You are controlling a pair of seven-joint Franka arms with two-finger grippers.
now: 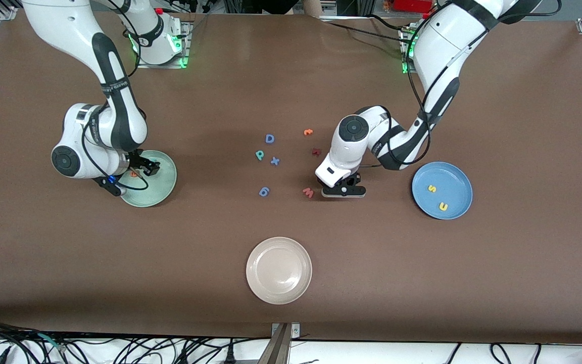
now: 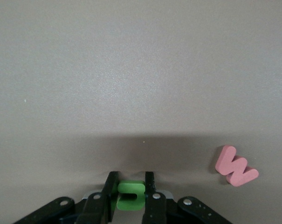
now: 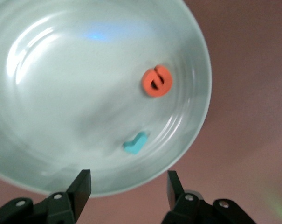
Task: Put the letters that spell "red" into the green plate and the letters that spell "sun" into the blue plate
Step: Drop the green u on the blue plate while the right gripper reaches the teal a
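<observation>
Left gripper (image 2: 130,196) down at the desk (image 1: 291,76), fingers (image 2: 111,193) pinched on the green letter (image 2: 130,195); right gripper (image 3: 127,189) over the green plate (image 3: 47,116), fingers spread, holding nothing.
I see the orange e (image 3: 156,81) and a teal letter (image 3: 135,143) in the green plate; yellow s (image 1: 431,189) and yellow u (image 1: 443,206) in the blue plate (image 1: 452,174); teal p-shape (image 1: 259,155) mid-desk beside a blue x (image 1: 275,161).

Blue foam "D" (image 1: 270,138), blue "6" (image 1: 264,191), pink "W" (image 2: 235,165)
</observation>
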